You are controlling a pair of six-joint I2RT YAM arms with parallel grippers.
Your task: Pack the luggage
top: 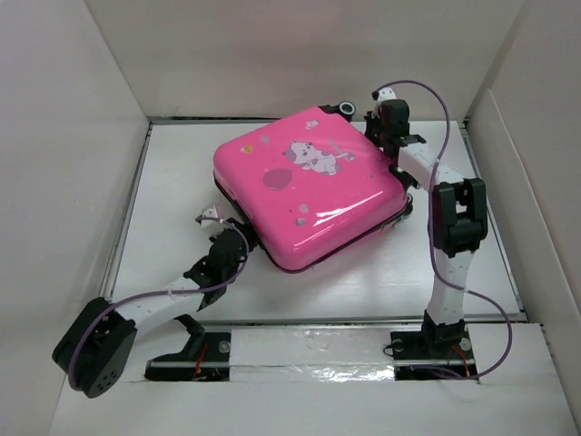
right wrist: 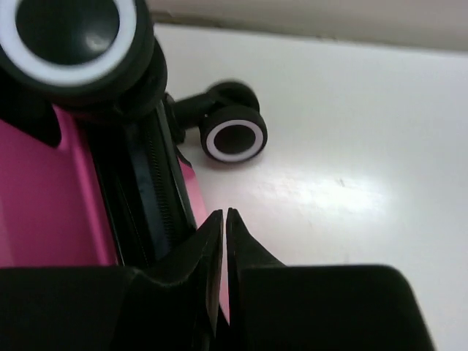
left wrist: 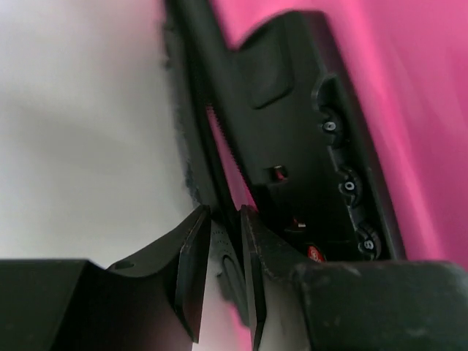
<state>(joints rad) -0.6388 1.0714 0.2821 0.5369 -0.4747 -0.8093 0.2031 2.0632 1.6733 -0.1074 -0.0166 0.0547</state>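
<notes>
Luggage: pink hard-shell suitcase, lid down, lying flat and skewed on the white table, wheels toward the far right corner.

Left gripper sits at the near-left edge of the case, against the black zipper trim, just beside the combination lock. Jaws are nearly together with a dark piece in the gap. Cannot tell whether that is a zipper pull being pinched or only trim behind the fingers.

Right gripper is at the wheel end, low beside the zipper band. Jaws are all but closed, a thin slit between them, grasping nothing. Small wheel is just ahead, a larger wheel above left.

Handling, as judged:
- The shell looks stiff and glossy, so flat faces would likely slip under narrow fingers.
- It is too broad to span, so push or brace it rather than pinch it.
- It probably slides easily on the smooth table and needs one arm steadying it.
- Best holds are the zipper pull, the raised trim edge and the wheel brackets.
- The zipper track is fabric-backed and softer, so pull along the track, not across it.
</notes>
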